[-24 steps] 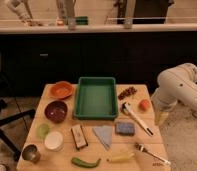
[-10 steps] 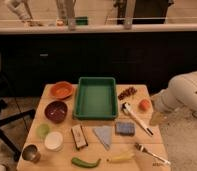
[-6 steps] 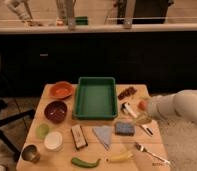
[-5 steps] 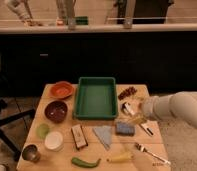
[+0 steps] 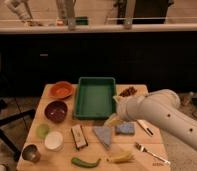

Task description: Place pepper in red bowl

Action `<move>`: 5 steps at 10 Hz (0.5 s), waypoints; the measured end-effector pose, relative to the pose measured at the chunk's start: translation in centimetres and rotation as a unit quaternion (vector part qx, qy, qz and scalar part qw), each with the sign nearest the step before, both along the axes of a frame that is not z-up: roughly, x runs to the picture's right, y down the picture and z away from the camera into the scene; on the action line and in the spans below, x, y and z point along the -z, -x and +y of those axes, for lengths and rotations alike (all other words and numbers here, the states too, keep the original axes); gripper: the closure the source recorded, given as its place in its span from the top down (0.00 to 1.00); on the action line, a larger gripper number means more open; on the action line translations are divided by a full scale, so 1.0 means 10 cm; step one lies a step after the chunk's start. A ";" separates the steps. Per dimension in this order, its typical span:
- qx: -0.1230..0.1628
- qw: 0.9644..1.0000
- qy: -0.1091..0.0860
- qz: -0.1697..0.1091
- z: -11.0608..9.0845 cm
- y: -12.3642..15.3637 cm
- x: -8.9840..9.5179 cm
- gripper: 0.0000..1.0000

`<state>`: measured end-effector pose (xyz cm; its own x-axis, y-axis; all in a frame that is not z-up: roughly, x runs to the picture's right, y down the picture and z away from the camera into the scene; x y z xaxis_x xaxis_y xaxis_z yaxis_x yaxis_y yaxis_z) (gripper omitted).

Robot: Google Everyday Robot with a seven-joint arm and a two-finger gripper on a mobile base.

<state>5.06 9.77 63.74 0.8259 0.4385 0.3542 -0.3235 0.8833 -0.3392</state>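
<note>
— At the near edge of the bench (image 5: 68, 124), a little left of the middle, lies the pepper (image 5: 85, 162). It is green and curved, flat on the wood, with a pale yellow thing (image 5: 120, 158) just to its right.

— And the red bowl?

— The red bowl (image 5: 61, 90) is up in the far left corner, just beside the green tray (image 5: 95, 96). A dark maroon bowl (image 5: 56, 110) sits right in front of it. The pepper and the red bowl are well apart, with the maroon bowl, a small pale green bowl (image 5: 42, 130) and a white cup (image 5: 54, 140) on the stretch between them.

— Where is the gripper?

— The white arm (image 5: 162, 112) reaches in from the right, high over the bench. The gripper (image 5: 113, 119) at its end hangs by the tray's near right corner, well above a blue sponge (image 5: 125, 129) and a grey cloth (image 5: 104, 135). It is well clear of the pepper.

— What about the fingers?

— From where I stand they are only a pale smudge, but they look spread apart, with nothing between them.
</note>
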 end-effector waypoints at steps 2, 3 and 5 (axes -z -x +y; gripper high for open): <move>0.015 1.000 -0.007 0.006 0.03 0.12 0.04 0.80; 0.015 1.000 -0.007 0.007 0.03 0.11 0.03 0.80; 0.015 1.000 -0.007 0.007 0.03 0.11 0.03 0.80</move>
